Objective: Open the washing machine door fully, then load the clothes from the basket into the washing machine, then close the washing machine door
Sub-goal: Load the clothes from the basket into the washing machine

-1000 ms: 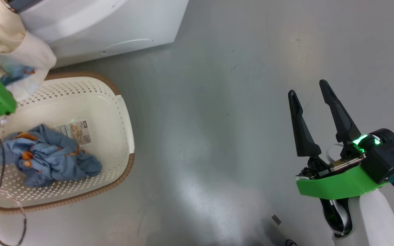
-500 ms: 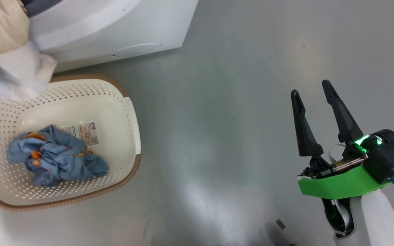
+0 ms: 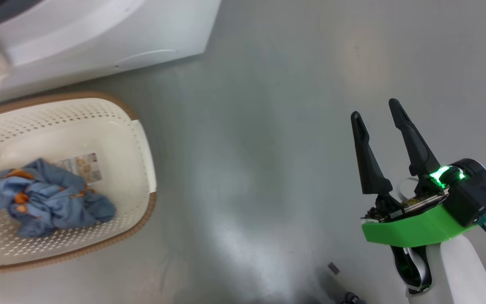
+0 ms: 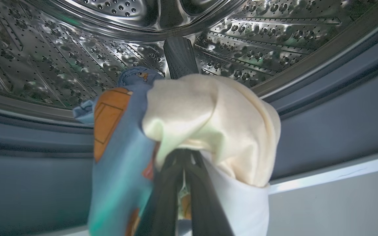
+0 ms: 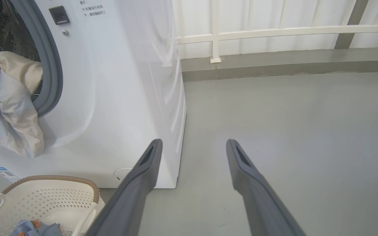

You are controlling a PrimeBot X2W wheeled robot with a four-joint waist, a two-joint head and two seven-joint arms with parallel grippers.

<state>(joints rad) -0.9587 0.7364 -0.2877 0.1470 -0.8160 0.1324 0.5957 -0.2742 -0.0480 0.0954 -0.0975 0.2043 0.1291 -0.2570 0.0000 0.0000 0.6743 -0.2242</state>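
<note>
One blue-and-cream bundle (image 4: pixel 208 111) clamped in closed left pincer (image 4: pixel 184 155), steel drum (image 4: pixel 77 49) just ahead of its tips, second blue bundle (image 3: pixel 49 202) in basket (image 3: pixel 141 139) well left of right pincer (image 3: pixel 376 108), that one spread wide, holding nothing

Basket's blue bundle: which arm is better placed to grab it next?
Right, probably: the right gripper is open and empty, while the left gripper is shut on a cream-and-blue garment at the drum.

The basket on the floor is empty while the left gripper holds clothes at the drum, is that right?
No: the basket is not empty. The head view shows a blue bundle lying in it. The left gripper does hold clothes at the drum.
</note>
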